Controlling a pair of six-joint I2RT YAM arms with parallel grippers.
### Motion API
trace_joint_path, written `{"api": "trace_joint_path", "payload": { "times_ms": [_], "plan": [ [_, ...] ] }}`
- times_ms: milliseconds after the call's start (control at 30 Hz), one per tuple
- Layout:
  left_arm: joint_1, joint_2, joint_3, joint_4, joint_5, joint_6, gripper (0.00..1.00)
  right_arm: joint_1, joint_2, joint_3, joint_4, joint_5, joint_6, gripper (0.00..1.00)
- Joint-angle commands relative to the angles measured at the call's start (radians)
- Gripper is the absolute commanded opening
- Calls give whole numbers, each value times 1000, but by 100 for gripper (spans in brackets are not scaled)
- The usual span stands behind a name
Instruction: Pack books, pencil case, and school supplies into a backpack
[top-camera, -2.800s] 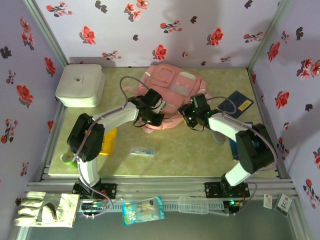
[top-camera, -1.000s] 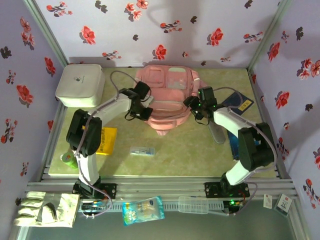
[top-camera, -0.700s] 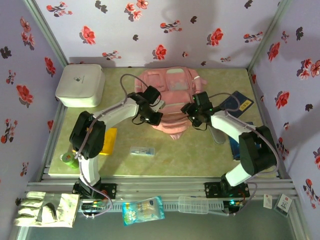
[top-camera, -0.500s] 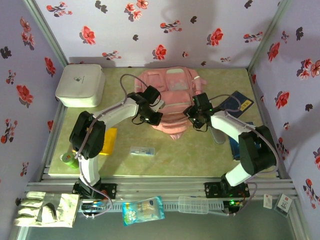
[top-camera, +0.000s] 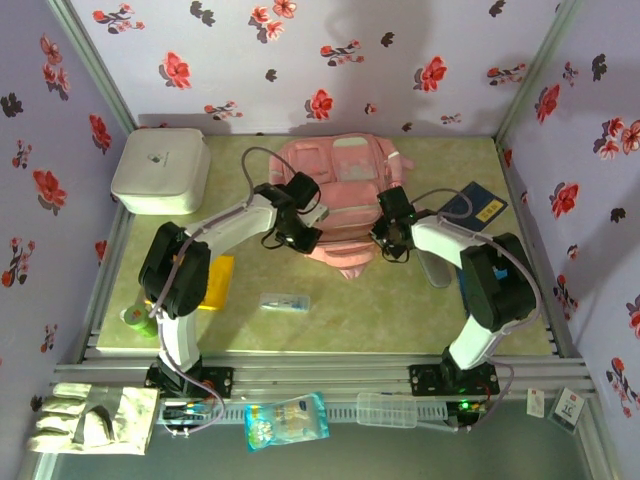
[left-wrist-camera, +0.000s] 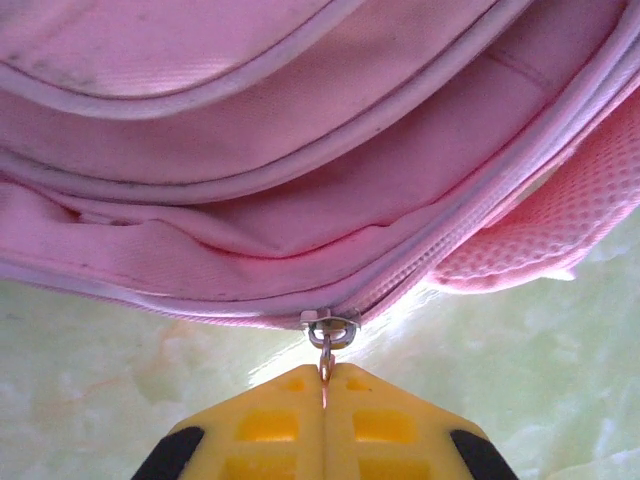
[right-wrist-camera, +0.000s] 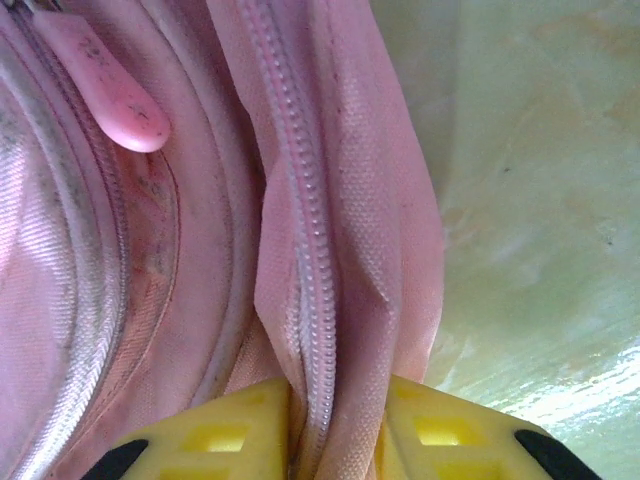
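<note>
Left tool (left-wrist-camera: 325, 398) tight on backpack (left-wrist-camera: 300, 150) zipper pull (left-wrist-camera: 326, 345)

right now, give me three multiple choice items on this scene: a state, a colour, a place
1. The left pincer is: a) wide open b) shut on the backpack's zip pull c) shut, empty
2. The box in the far left corner is: a) white b) green c) black
3. The clear packet lies: a) on the box b) on the backpack c) on the table, apart from the backpack
Answers: 1b, the metal pull is pinched in it; 2a, its lid is white; 3c, bare table surrounds it.
</note>
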Motion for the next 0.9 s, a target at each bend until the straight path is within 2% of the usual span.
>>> {"api": "trace_joint_path", "payload": {
  "times_ms": [0, 167, 333, 500, 600, 767, 867],
  "plan": [
    [60, 1, 36, -152, -131, 74, 0, -3, 16, 22, -31, 115, -34, 25],
    [165, 31, 49, -81, -158, 59, 0, -4, 30, 30, -30, 118, -32, 23],
    [241, 122, 144, -28, -181, 62, 0, -3, 39, 34, 2, 94, -36, 22],
    [258, 210, 264, -42, -182, 73, 0, -1, 53, 49, 33, 76, -38, 19],
    [260, 210, 260, -32, -183, 80, 0, -2, 57, 51, 45, 82, -40, 19],
    [285, 229, 254, -32, -189, 165, 0, -6, 87, 59, 24, 93, -49, 20],
    [285, 242, 256, -52, -192, 275, 0, -6, 112, 71, -13, 127, -59, 19]
  ]
}}
